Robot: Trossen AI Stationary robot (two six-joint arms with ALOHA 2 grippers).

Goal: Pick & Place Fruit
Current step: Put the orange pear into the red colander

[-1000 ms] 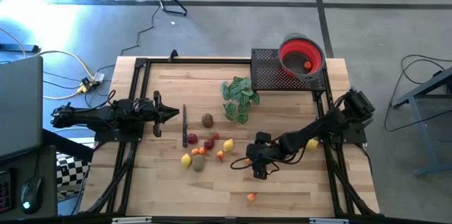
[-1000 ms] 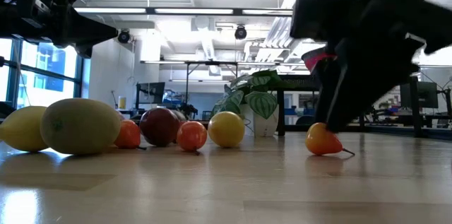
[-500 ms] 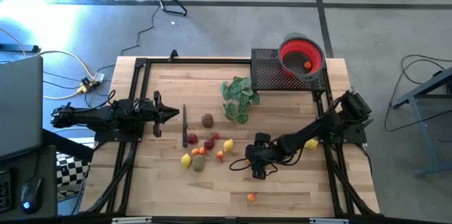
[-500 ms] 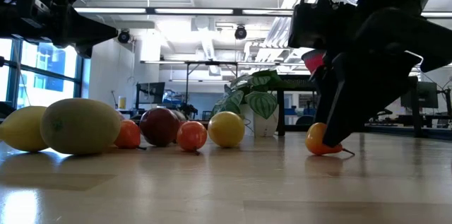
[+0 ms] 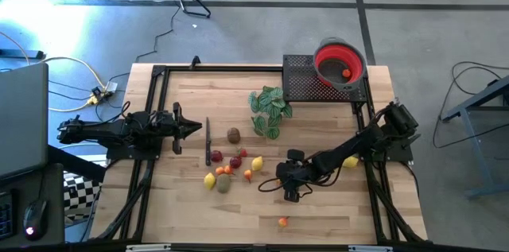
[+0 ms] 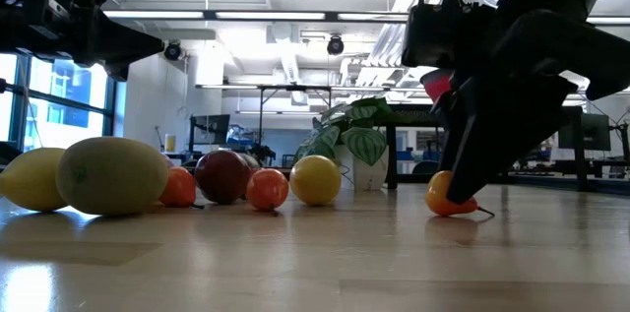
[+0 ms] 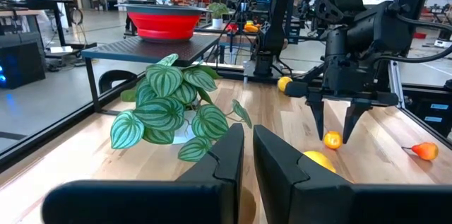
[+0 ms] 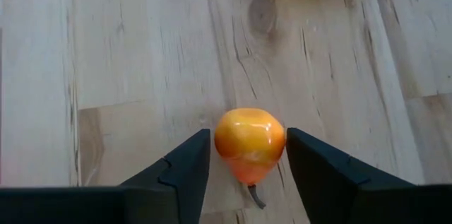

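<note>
A small orange fruit [image 8: 247,143] with a short stem lies on the wooden table [image 5: 318,212], right of the middle. My right gripper [image 8: 248,136] slants down over it, its fingers closed in on both sides. More fruit lies in a cluster [image 5: 227,168] left of it: lemons, red and orange pieces. A brown one [image 5: 233,134] sits farther back. At the table's left, my left gripper [image 5: 197,129] hangs level and shut, holding nothing. My right gripper pinches the orange fruit by its two opposite sides [image 8: 220,143] between its two fingers [image 8: 191,160]. They come slanting down from the table's right. The fruit rests on the table with its stem end [image 6: 480,212] pointing away from the cluster.
A red bowl [image 5: 322,53] with one fruit inside stands on a black perforated stand [image 5: 302,77] at the far right. A green leafy plant [image 5: 269,109] stands behind the cluster. A lemon [image 5: 351,161] lies beside my right arm, and an orange piece [image 5: 282,221] near the front edge.
My right gripper has come down a little around the orange fruit. In the low view a finger now covers the fruit's right part. The fruit has stayed in place on the table.
</note>
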